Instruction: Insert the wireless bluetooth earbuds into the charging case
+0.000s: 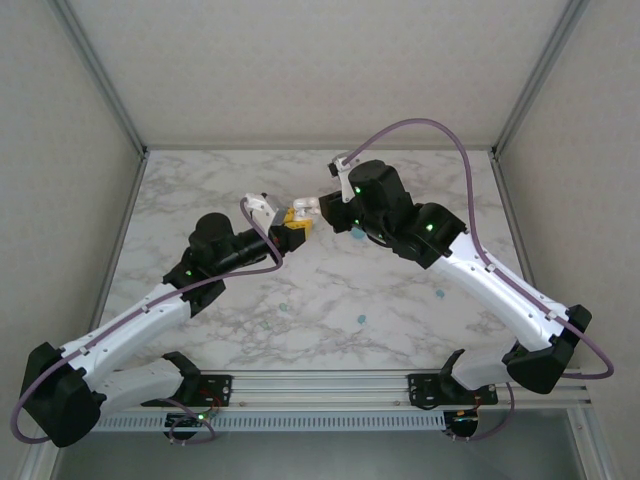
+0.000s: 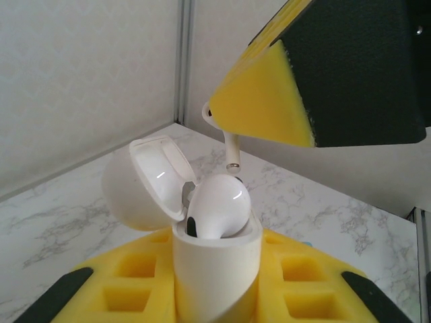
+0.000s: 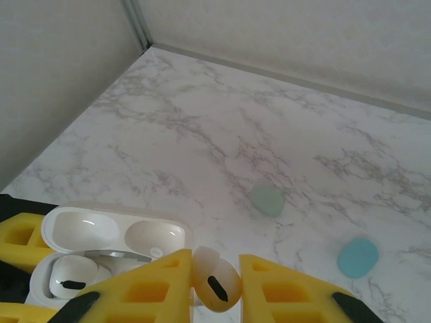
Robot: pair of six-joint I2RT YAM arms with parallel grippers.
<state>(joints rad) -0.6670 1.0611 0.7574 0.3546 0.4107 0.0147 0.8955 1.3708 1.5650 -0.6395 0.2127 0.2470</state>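
Note:
The white charging case [image 2: 215,269] stands upright with its lid [image 2: 151,182] swung open, and my left gripper [image 2: 215,289] is shut on its body. One white earbud [image 2: 219,205] sits in a slot of the case. My right gripper [image 3: 215,286] is shut on a second white earbud [image 3: 217,277], holding it just above and beside the open case [image 3: 114,235]. In the left wrist view that bud's stem [image 2: 232,151] hangs down from under the right yellow finger [image 2: 266,101]. Both grippers meet above mid-table, left gripper [image 1: 289,233] and right gripper [image 1: 298,214].
A small pale green flat spot and a blue-teal one [image 3: 357,256] lie on the marble table [image 3: 202,121] beyond the right gripper. From above, tiny coloured pieces [image 1: 361,318] dot the near half of the table. Walls enclose the left, back and right.

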